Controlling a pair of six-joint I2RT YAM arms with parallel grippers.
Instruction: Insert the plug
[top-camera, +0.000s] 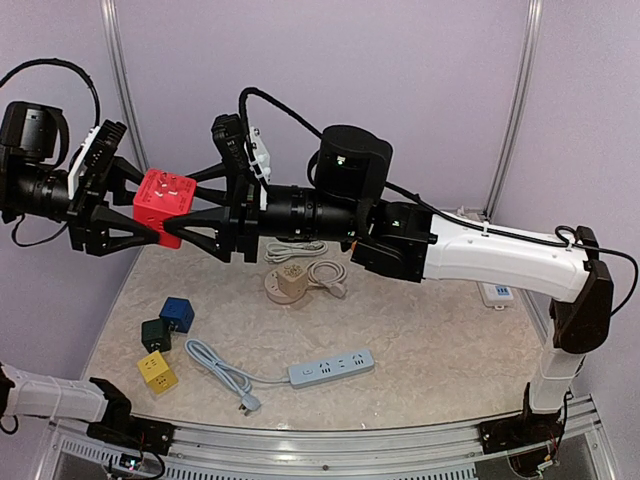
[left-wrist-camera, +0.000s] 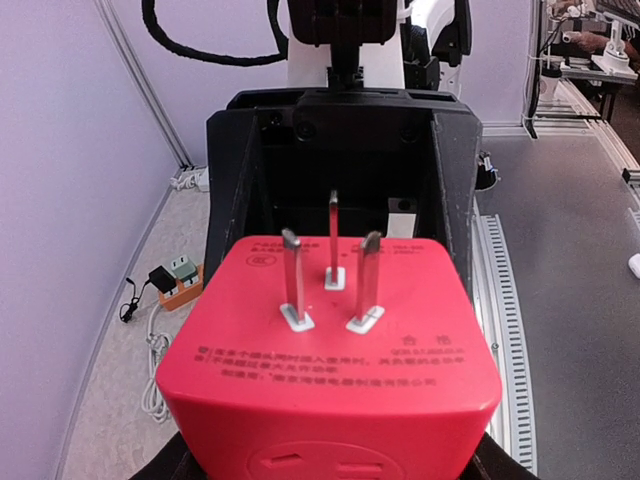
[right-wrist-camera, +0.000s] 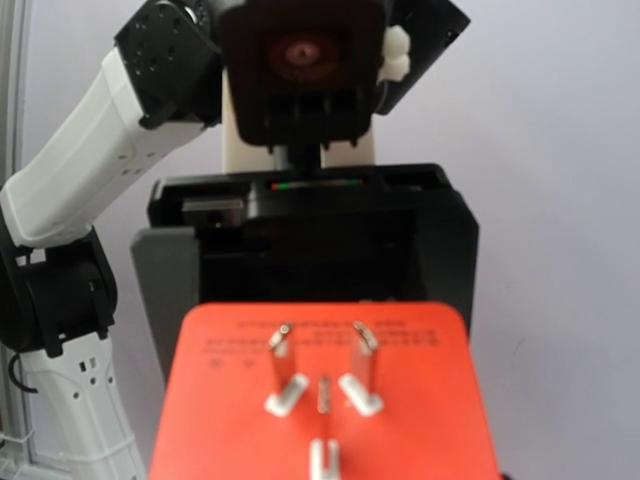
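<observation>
Left gripper (top-camera: 147, 211) at 9 o'clock, right gripper (top-camera: 184, 213) at 3 o'clock, both pinching glossy red plastic cube (top-camera: 162, 203); flat metal prongs (left-wrist-camera: 291, 275) on one face.

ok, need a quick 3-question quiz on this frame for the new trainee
1. True or false: the red plug cube lies on the table.
2. How many prongs does it show in the left wrist view? A two, B three, C four.
3. Fill in: of the small cubes on the table, the one nearest the table's near edge is ___.

Key:
1. False. It is held in the air between the left tool and the right tool.
2. B.
3. Yellow: the yellow cube.
</observation>
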